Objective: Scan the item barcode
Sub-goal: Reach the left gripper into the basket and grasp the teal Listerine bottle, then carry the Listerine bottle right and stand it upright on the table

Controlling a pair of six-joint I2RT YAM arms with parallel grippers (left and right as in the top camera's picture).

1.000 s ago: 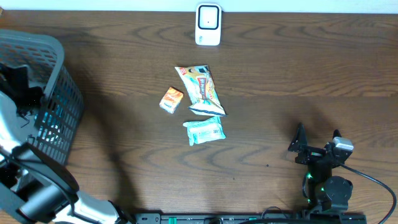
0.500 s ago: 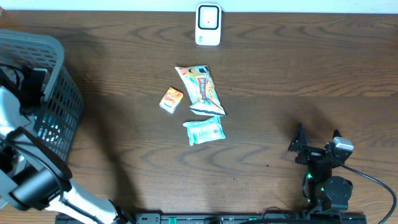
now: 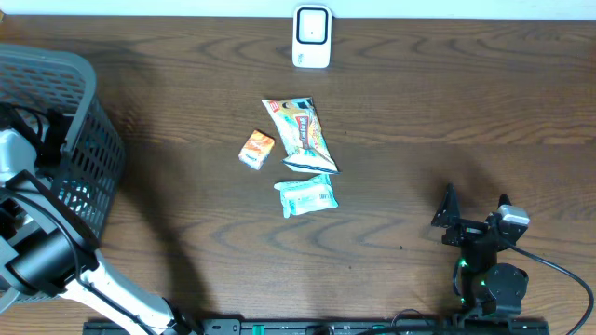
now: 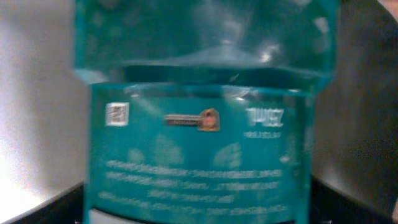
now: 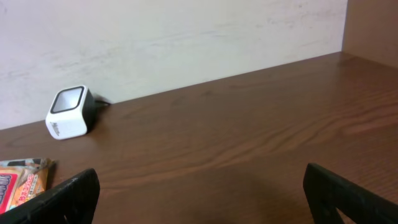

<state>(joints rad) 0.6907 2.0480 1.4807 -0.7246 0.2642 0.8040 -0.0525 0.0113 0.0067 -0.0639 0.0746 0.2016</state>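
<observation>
My left gripper (image 3: 48, 128) reaches down inside the grey basket (image 3: 88, 88) at the left. In the left wrist view a teal packet (image 4: 199, 124) with pale print fills the frame, and its lower part lies in my left gripper (image 4: 199, 214). A dark finger shows close against each side of it, and I cannot tell whether they press it. A small square barcode shows on the packet's visible face. The white scanner (image 3: 311, 37) stands at the table's far edge, also seen as the scanner (image 5: 68, 112) in the right wrist view. My right gripper (image 3: 477, 210) rests open and empty at the front right.
Three packets lie mid-table: an orange-and-white snack bag (image 3: 300, 133), a small orange packet (image 3: 257, 149) and a pale teal packet (image 3: 306, 195). The snack bag's end (image 5: 18, 183) shows at the left of the right wrist view. A white wall lies behind the scanner.
My left arm has shifted inside the basket, with the gripper moving closer to the basket's right wall. The right arm and the packets on the table have not moved.
</observation>
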